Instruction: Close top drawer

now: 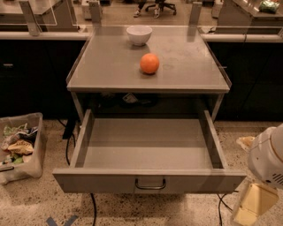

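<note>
- Grey cabinet top (pixel 110 66), centre of the frame: the flat surface you see bearing the next two items.
- White bowl (pixel 139 34), upright near the top's far edge, upper centre.
- Orange (pixel 150 63), just in front of the bowl, not touching it.
- Clear bin (pixel 37 150), lower left on the speckled floor (pixel 26 203), filled with mixed wrappers.
- Blue tape mark (pixel 62 220), bottom edge, left of centre.
- Dark cable (pixel 220 207), on the floor at lower right; you find it just left of the gripper (pixel 254 204), which sits in the lower right corner.
- Office chair base (pixel 154 6), top edge, centre.
</note>
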Available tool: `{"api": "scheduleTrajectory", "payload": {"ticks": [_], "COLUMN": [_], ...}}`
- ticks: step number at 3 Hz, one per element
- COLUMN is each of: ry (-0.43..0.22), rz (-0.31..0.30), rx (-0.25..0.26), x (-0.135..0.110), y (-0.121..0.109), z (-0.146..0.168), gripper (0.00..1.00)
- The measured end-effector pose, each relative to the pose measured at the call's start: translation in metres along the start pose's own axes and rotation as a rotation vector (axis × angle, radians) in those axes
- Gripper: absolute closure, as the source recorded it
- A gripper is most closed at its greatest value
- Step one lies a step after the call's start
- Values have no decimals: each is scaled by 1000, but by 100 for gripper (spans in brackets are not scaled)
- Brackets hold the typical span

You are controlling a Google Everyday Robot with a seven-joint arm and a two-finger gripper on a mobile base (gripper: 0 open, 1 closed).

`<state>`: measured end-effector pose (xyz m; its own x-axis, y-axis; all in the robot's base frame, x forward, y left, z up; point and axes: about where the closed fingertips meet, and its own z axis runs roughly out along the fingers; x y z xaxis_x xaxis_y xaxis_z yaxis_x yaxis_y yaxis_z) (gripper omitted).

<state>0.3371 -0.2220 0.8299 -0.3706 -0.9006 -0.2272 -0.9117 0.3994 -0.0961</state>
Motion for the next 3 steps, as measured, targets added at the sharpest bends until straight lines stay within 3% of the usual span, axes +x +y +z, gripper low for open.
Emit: {"api": "scheduleTrajectory", "payload": {"ticks": [1, 3], "ry": [16, 85], "rz": [1, 18], "rx": [-8, -143], "x": [3, 20], "y": [5, 51], "z": [12, 86], "gripper": [0, 0]}}
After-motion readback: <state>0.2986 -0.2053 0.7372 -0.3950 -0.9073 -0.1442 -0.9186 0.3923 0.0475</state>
